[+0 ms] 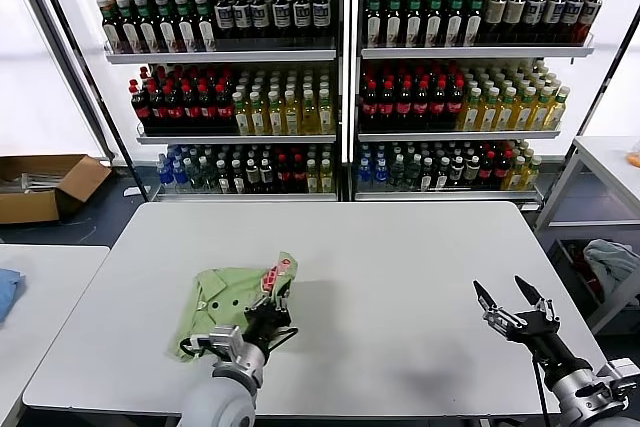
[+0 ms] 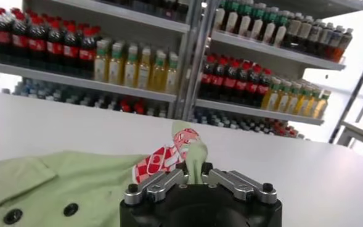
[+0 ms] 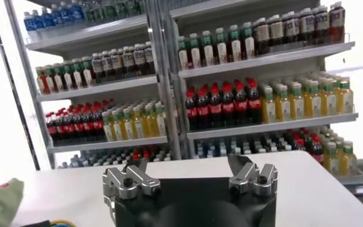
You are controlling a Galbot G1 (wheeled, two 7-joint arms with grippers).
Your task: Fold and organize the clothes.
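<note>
One light green polo shirt (image 1: 232,299) lies partly folded on the near left part of the white table (image 1: 400,267), its long axis running left to right and its collar and buttons face up. The left gripper (image 1: 272,315) pinches a raised fold bearing the red-and-white print. The right gripper (image 1: 516,303) hovers spread apart, empty, over the table's near right.

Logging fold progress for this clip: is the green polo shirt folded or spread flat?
Partly folded: the polo shirt lies smooth, collar and buttons up, one printed flap lifted in the shut left claw. The right claw hangs open, apart.
</note>
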